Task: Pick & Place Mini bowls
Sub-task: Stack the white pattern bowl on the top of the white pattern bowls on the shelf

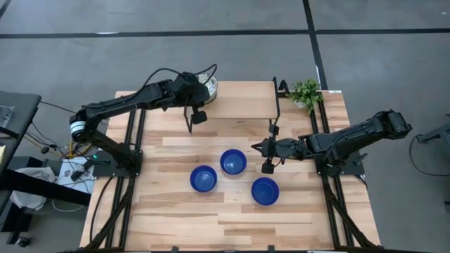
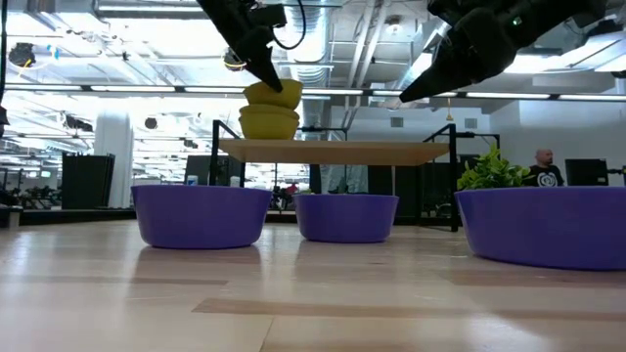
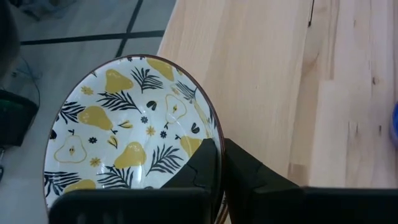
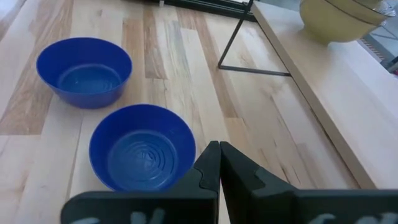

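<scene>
Three blue bowls [image 1: 233, 162] sit on the desk [image 1: 176, 225] up front; the nearest one is cut off at the low view's edge. Right hand [image 1: 266, 156] hovers above them, clenched, empty. Further back, the left hand [image 3: 221, 163] is clamped on the rim of a pear-print bowl [image 3: 118, 124] on the raised shelf [image 1: 246, 98]; how many bowls are stacked there is hard to make out. No readable writing.

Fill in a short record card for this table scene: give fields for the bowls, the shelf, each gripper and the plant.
blue bowls: three on the table, at and
patterned bowl: white with yellow pears and dark leaves, top of a stack on the shelf
shelf: raised wooden board at the table's far edge
left gripper: shut on the patterned bowl's rim
right gripper: shut, empty, above the blue bowls
plant: at the shelf's right end
</scene>
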